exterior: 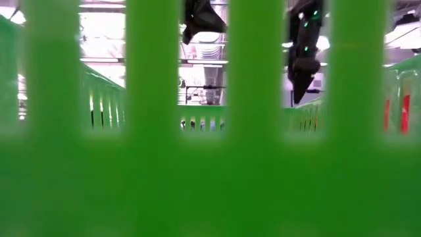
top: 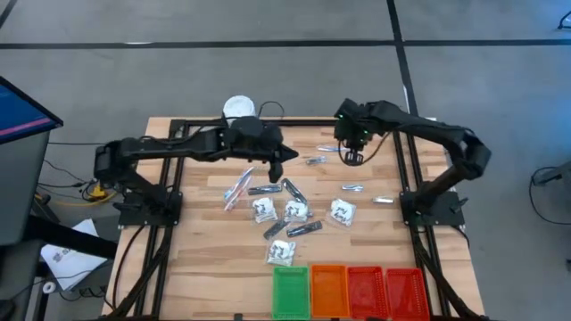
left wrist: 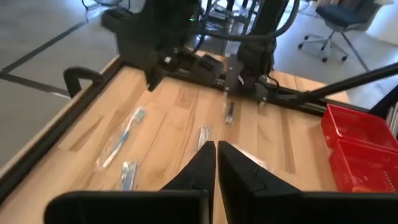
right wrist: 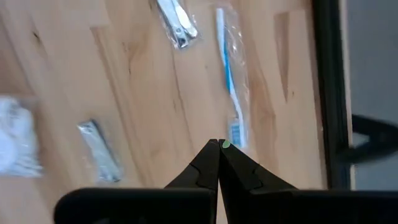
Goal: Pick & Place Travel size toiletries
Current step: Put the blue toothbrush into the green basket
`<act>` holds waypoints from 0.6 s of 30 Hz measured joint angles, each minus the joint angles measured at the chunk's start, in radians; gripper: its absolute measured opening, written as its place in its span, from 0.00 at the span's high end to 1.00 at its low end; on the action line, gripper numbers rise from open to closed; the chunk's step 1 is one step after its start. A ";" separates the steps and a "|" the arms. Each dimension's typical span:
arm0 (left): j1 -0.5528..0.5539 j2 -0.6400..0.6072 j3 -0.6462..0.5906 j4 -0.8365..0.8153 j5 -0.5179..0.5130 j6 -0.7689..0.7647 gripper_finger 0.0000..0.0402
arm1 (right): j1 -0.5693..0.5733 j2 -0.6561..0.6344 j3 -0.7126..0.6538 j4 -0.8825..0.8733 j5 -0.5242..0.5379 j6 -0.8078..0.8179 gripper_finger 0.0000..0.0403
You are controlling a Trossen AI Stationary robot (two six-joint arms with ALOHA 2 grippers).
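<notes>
surface (top: 214,241): pale matt planked wood | trays (top: 348,290): slotted plastic | toothbrush (right wrist: 231,87): glossy clear wrap | clippers (right wrist: 177,25): shiny metal

Table hidden behind blurred green tray (exterior: 151,164)

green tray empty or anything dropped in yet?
Looks empty. From above, the green tray at the table's near edge shows only its own mesh floor; the packets and tubes still lie scattered on the wood.

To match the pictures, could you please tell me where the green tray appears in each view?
High view: green tray, bottom centre, leftmost of the tray row.
Low view: its blurred bars fill the picture.
Left wrist view: not in it.
Right wrist view: not in it.
Shared landmark: red trays, seen in high, low and left wrist views.
</notes>
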 joint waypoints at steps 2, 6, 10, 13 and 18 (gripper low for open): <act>0.000 0.005 0.000 0.017 0.000 0.013 0.95 | -0.003 0.031 -0.001 0.028 -0.001 -0.060 0.97; 0.021 0.001 -0.001 0.016 -0.010 0.071 0.91 | -0.003 0.082 0.000 0.086 -0.001 -0.158 0.85; 0.062 -0.015 0.000 0.023 -0.023 0.071 0.87 | 0.004 0.140 -0.001 0.099 0.000 -0.193 0.70; 0.072 -0.023 -0.002 0.017 -0.025 0.071 0.85 | -0.008 0.159 0.000 0.127 -0.022 -0.176 0.60; 0.072 -0.024 -0.002 0.017 -0.026 0.074 0.83 | -0.038 0.209 -0.001 0.152 -0.026 -0.151 0.50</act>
